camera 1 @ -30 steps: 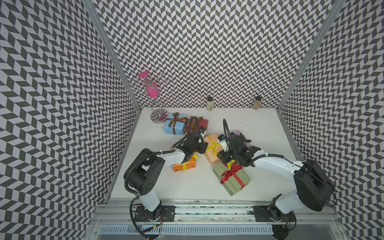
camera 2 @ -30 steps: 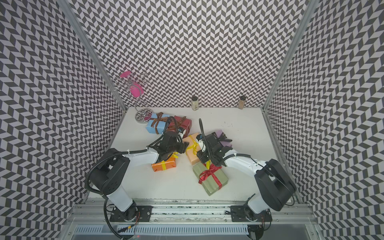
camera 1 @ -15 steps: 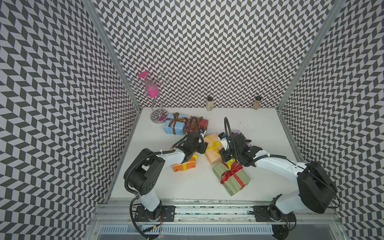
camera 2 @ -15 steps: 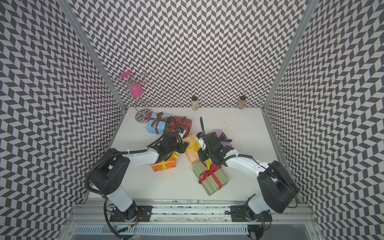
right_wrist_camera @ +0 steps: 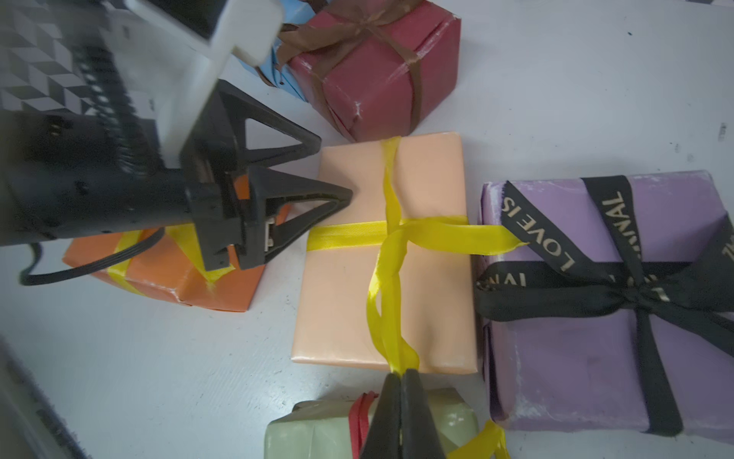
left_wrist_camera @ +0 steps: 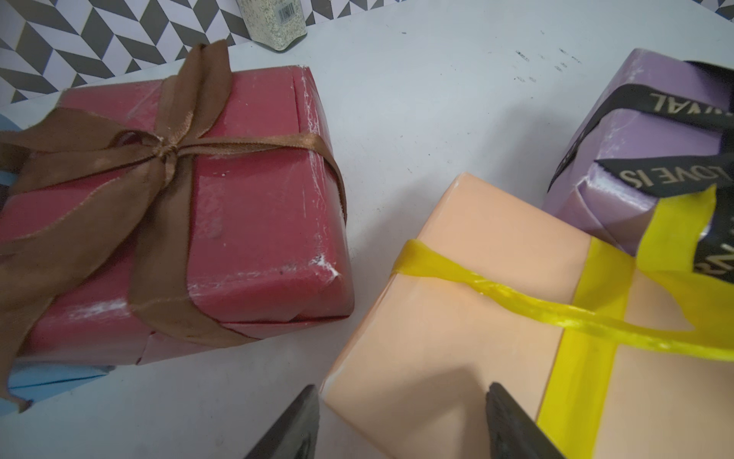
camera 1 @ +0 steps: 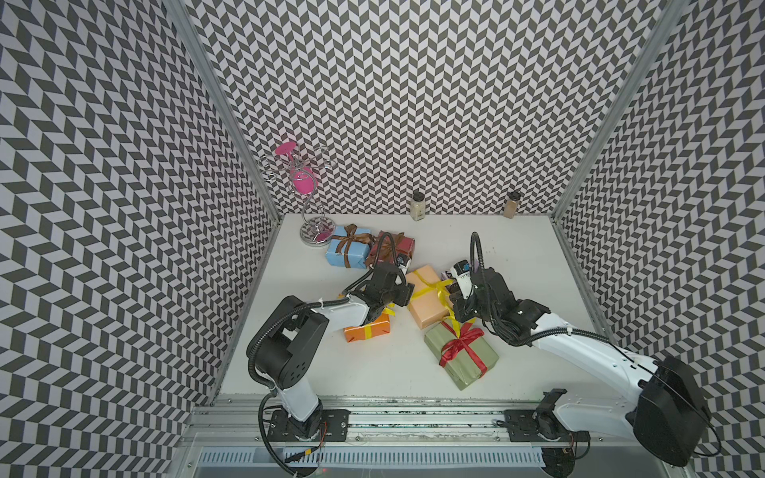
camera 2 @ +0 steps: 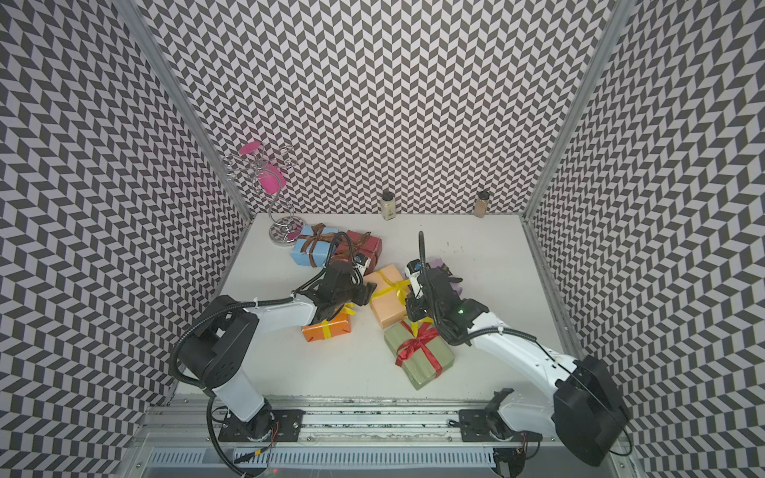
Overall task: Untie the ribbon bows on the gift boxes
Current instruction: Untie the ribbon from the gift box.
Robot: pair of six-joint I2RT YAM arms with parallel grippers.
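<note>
Bow on peach box (right_wrist_camera: 345, 310) in hand. We see right gripper (right_wrist_camera: 401, 375) clamped on yellow ribbon (right_wrist_camera: 391, 278) strand at box edge, beside olive box (right_wrist_camera: 317, 429). Left gripper (right_wrist_camera: 335, 169) jaws apart, at another edge of box. Next, we judge: pull strand straight away until knot slips, left bracing box.

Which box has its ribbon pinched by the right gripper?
The peach box: its yellow ribbon runs into the shut right gripper; no other ribbon is gripped.

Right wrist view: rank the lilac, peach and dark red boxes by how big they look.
lilac box, though cropped
peach box
dark red box, farther off and cropped, so less sure
</note>
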